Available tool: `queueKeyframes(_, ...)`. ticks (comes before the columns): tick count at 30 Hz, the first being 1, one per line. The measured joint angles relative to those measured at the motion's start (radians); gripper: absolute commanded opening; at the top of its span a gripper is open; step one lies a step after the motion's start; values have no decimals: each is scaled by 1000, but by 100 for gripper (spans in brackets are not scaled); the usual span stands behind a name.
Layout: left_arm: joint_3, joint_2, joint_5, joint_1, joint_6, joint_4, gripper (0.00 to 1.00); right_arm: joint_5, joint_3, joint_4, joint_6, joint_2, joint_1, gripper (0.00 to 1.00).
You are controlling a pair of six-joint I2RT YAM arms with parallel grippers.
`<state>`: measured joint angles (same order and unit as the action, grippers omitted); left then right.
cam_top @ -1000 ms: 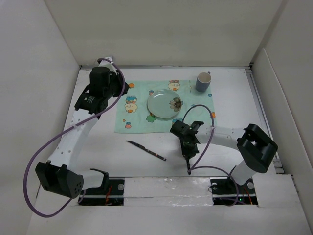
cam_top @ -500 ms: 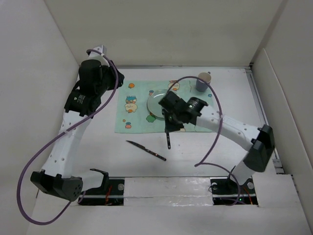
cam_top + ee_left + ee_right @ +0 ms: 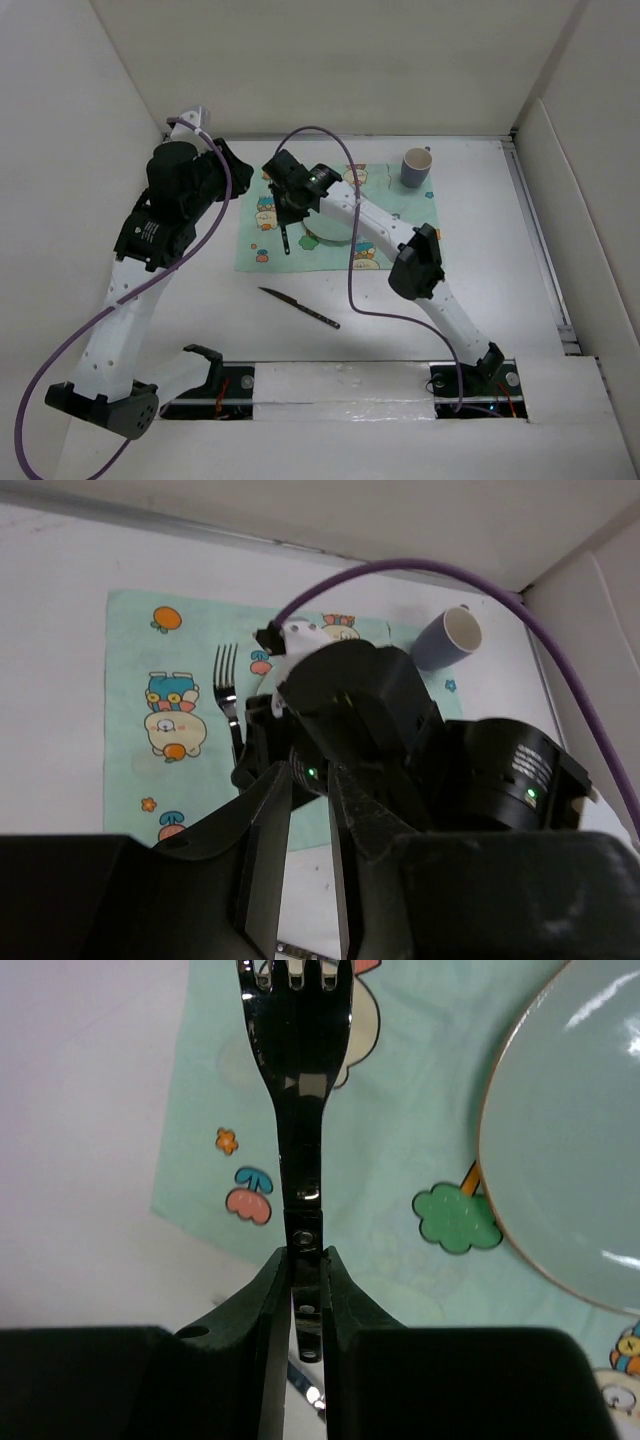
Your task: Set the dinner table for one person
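The white dinner table (image 3: 480,260) bears a mint-green placemat (image 3: 262,250) with a pale green plate (image 3: 320,235) on it. My right gripper (image 3: 290,212) is shut on the handle of a black fork (image 3: 287,238) and holds it over the mat, just left of the plate. In the right wrist view the fork (image 3: 300,1090) points away between the fingers of the gripper (image 3: 305,1260), with the plate (image 3: 570,1140) to the right. My left gripper (image 3: 238,170) hovers at the mat's far left corner, empty; in its wrist view (image 3: 310,780) the jaws stand a narrow gap apart.
A blue-grey cup (image 3: 416,167) stands on the mat's far right corner. A black knife (image 3: 298,306) lies slanted on the bare table in front of the mat. White walls close in the left, back and right sides.
My right arm swung from the table's front middle back and to the left, carrying the fork over the mat beside the plate. My left arm drew back to the left.
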<state>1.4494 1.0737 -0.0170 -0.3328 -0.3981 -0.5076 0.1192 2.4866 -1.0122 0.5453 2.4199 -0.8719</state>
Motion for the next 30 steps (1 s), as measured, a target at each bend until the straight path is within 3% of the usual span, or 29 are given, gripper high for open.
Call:
queueKeyframes(9, -19, -4, 60, -93, -2, -39, 18, -10, 119, 48, 3, 158, 63, 0)
queueKeyframes(30, -115, -23, 67, -111, 10, -34, 18, -128, 130, 163, 164, 288, 79, 0)
